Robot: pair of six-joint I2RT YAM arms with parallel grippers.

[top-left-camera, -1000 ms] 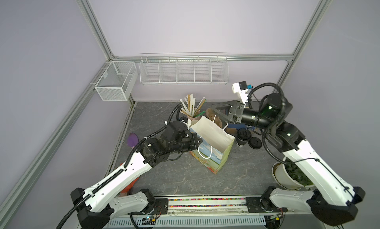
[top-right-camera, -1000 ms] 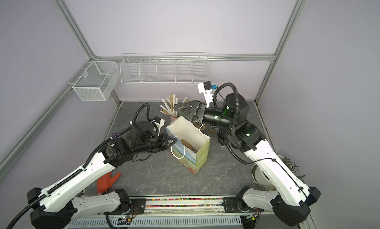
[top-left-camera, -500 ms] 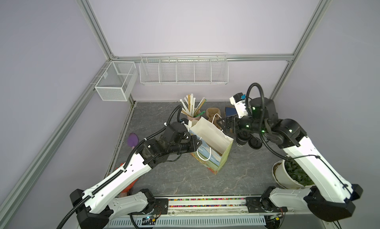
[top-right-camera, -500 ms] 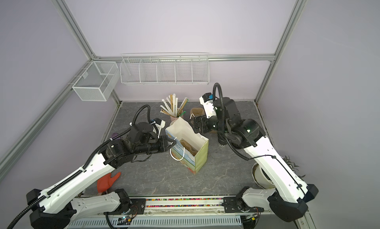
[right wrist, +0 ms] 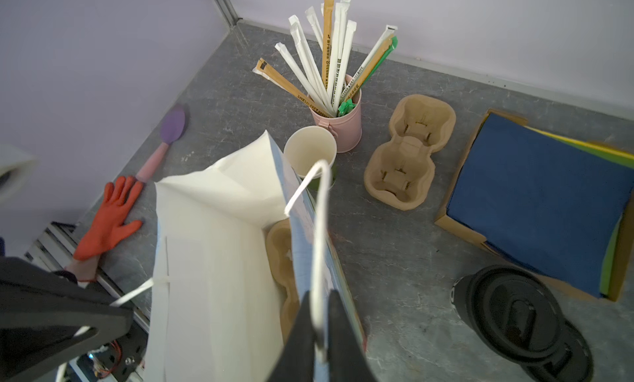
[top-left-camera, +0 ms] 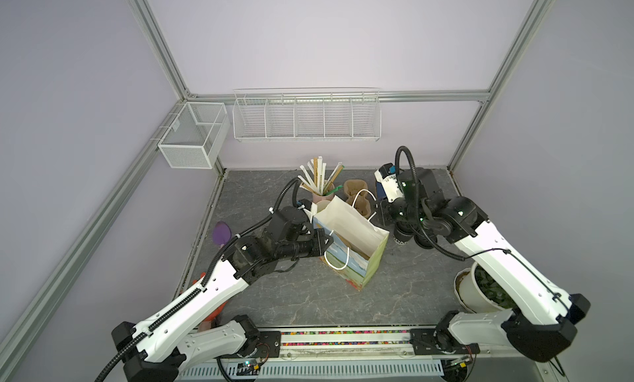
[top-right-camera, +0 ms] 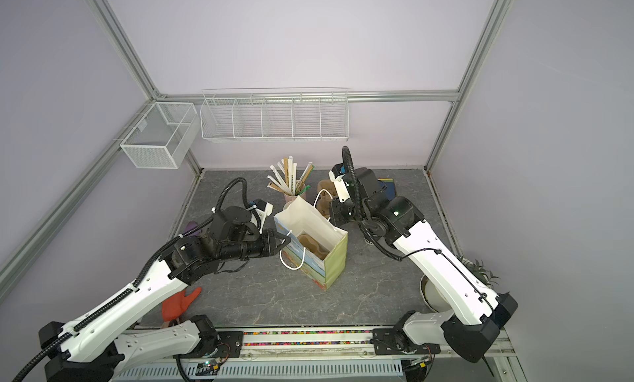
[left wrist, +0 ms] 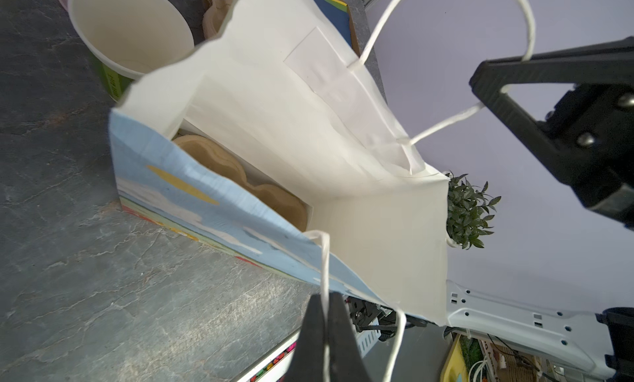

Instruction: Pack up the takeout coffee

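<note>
Right claw (right wrist: 319,298) has swung down from over the bag (top-left-camera: 346,219) and snapped closed; it's now pinching the right handle (right wrist: 319,225). Left claw (left wrist: 325,299) hasn't budged and is still clamping the left handle (left wrist: 324,260). Between them they're holding the bag mouth open.

Coffee (right wrist: 504,304) is standing upright with its lid on, long axis vertical. It's sitting on the bag's right-arm side, near the bag but not touching it, roughly under the right wrist. Right arm is clearly nearer; left is working from across the bag.

My read: one claw is going to have to drop its handle to fetch it, probably the right.

Count:
- one coffee, with one loose lid (right wrist: 566,358) just beside it
- one bag, two handles
- one carrier (left wrist: 240,177) down in the bag, and a second carrier (right wrist: 408,150) behind the bag
- one green cup (right wrist: 310,153) at the bag's back corner
- one straw cup (right wrist: 343,126) behind that
</note>
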